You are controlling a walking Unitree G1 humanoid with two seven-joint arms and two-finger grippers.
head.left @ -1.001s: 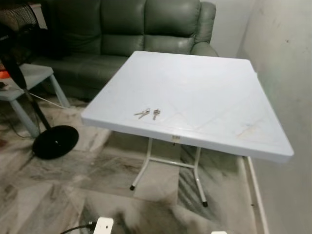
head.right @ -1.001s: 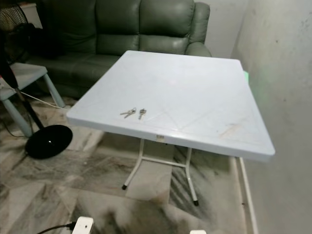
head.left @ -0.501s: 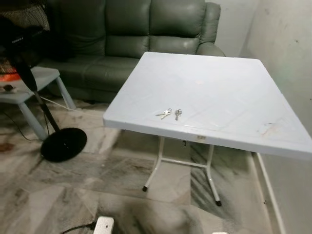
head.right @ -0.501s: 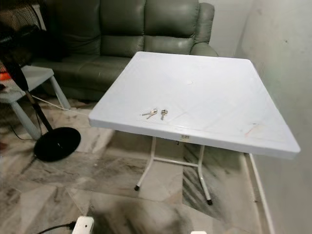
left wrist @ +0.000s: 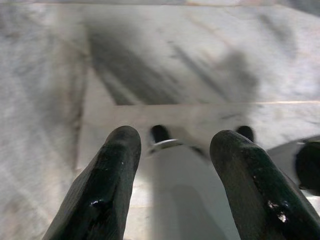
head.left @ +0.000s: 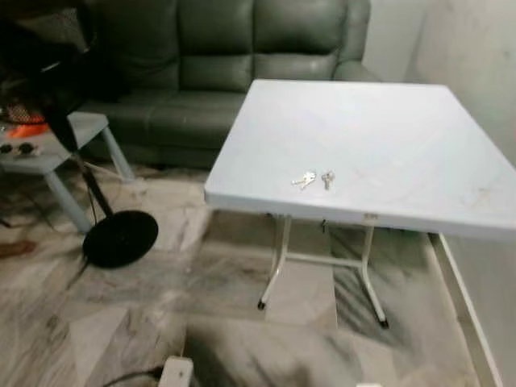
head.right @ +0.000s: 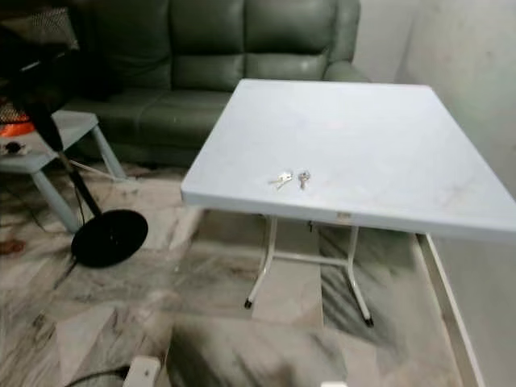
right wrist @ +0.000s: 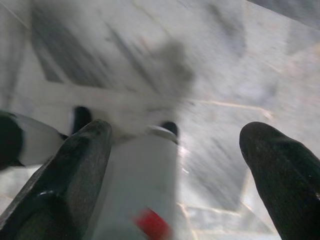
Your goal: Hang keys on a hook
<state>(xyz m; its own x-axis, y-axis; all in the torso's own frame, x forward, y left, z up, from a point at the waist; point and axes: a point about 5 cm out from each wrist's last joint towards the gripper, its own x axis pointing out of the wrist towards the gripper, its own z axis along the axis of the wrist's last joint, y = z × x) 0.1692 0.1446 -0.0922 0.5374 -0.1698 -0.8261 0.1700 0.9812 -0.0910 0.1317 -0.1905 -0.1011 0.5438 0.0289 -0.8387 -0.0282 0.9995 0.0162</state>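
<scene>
Two small bunches of keys [head.left: 314, 179] lie side by side on the white surface [head.left: 419, 121], close to its near edge and well ahead of both sets of jaws. No hook can be seen anywhere. Both arms hang idle. The left gripper [left wrist: 175, 185] points down at the marbled floor [head.left: 97, 322], its jaws spread and holding nothing, with what looks like the robot's own white foot between them. The right gripper [right wrist: 170, 175] is the same, released and empty over the floor.

As I read it, the step in hand is walking up to the surface, and the blur suits that. To do it well, the robot should stop square to the near edge with the keys directly ahead and within easy reach. Flat metal on a smooth top will skid, so a low, level pinch at the ring end would serve best.

Beyond stands a green sofa [head.left: 234, 56]. Off to the left are a fan's black base [head.left: 120, 238] and a pale side table [head.left: 56, 149]. A small label sits on the surface's front rim, too blurred to read.
</scene>
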